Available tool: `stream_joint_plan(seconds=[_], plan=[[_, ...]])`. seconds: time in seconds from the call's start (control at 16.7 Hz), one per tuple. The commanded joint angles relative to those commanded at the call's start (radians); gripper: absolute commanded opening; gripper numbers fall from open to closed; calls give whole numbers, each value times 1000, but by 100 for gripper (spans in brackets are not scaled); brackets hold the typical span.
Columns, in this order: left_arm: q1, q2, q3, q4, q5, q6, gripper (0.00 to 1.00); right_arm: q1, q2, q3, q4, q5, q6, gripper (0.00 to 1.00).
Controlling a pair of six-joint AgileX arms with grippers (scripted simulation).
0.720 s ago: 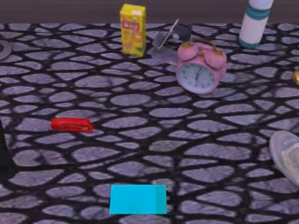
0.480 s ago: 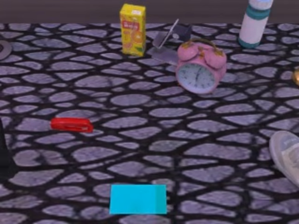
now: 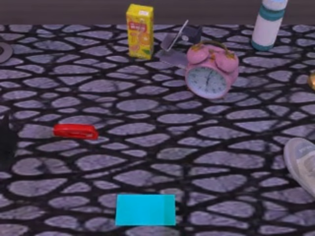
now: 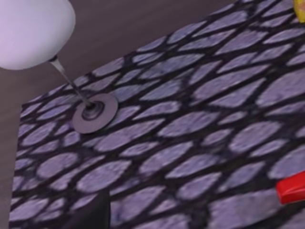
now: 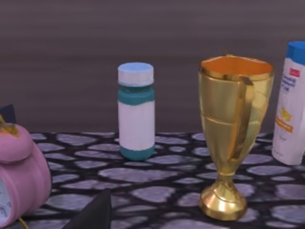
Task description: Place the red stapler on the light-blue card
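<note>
The red stapler (image 3: 75, 131) lies flat on the cobble-patterned table at the left, long side across the top view. One end of the red stapler (image 4: 291, 187) shows in the left wrist view. The light-blue card (image 3: 145, 209) lies flat near the front edge, right of and nearer than the stapler. My left gripper (image 3: 6, 141) is a dark shape at the table's left edge, left of the stapler and apart from it. My right gripper is out of the top view; its wrist view faces the back right of the table.
A yellow juice box (image 3: 140, 31), a grey stand (image 3: 176, 45), a pink clock (image 3: 211, 70) and a white-teal bottle (image 3: 268, 22) stand at the back. A shoe (image 3: 302, 162) lies at the right edge. A wine glass (image 4: 33, 29) stands far left, a gold trophy (image 5: 233, 133) far right.
My left gripper has come farther into the top view at the left edge, toward the stapler. Stapler and card have not moved.
</note>
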Motion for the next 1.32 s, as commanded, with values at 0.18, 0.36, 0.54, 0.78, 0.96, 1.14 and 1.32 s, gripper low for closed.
stream_joint_plan(seconds=[0.18,0.36,0.54,0.78,0.96,1.14,1.32], plan=[[-33,347,251,-182,-2,213,100,0,0,0,0,0,0,100],[-69,693,496,-369,-3,427,100,0,0,0,0,0,0,100],[-103,988,724,-539,-2,627,100,0,0,0,0,0,0,100],[-140,1291,985,-714,1,843,100,0,0,0,0,0,0,100],[-158,1447,1125,-796,2,953,100,0,0,0,0,0,0,100],[-167,1515,1192,-833,4,1005,100,0,0,0,0,0,0,100],[-168,1518,1197,-835,4,1009,100,0,0,0,0,0,0,100]])
